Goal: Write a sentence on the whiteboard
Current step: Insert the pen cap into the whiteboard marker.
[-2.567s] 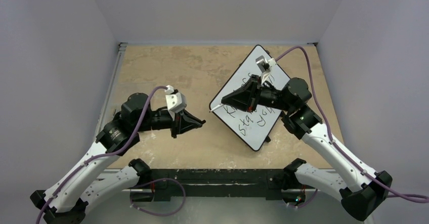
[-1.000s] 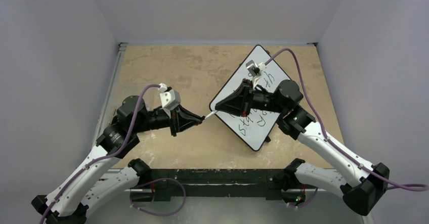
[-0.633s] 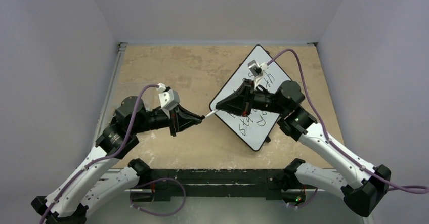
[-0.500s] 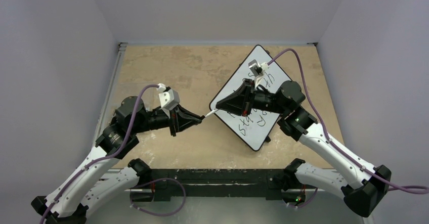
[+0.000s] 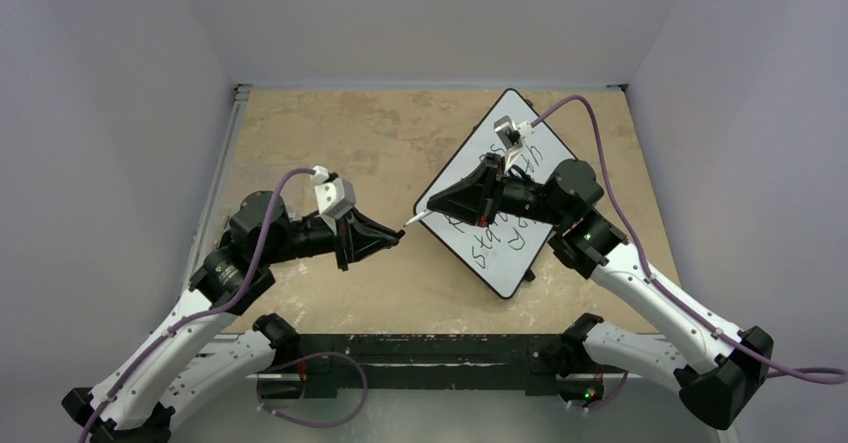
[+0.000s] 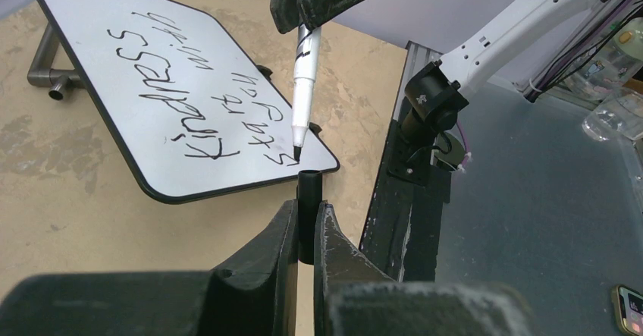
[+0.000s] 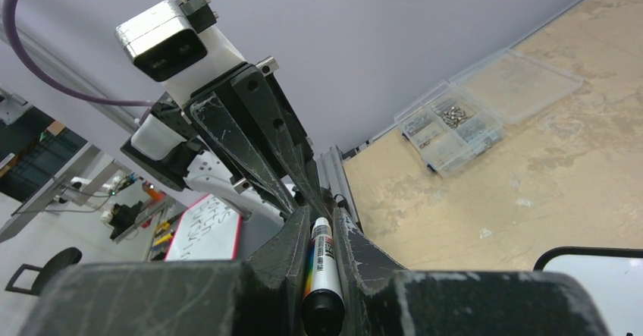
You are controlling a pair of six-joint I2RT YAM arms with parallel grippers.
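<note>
On the left side of the table (image 5: 350, 133), the left gripper (image 5: 395, 238) reached toward the middle. Its two fingers were squeezed tight on a small black cap (image 6: 308, 188). The cap stuck out past the fingertips, and its open end faced the pen.

Just to the right was the marker (image 6: 305, 86). It was white with a black tip. The tip pointed right at the cap and was very near it, but a little gap showed between them in the left wrist view.

The right gripper (image 5: 428, 208) was clamped on the marker's body, and the tip end poked out past its fingers. The other end of the marker sat between the fingers in the right wrist view.

The whiteboard (image 5: 500, 258) was on the right half of the table, turned like a diamond. It leaned on a small stand, and the right arm hung over it.

The sentence (image 6: 197, 93) was written on it in black. The words "Kindness" and "start" could be read, with more writing past them that was harder to make out.

A clear box (image 7: 462, 116) with small parts lay on the table, well apart from the board.
</note>
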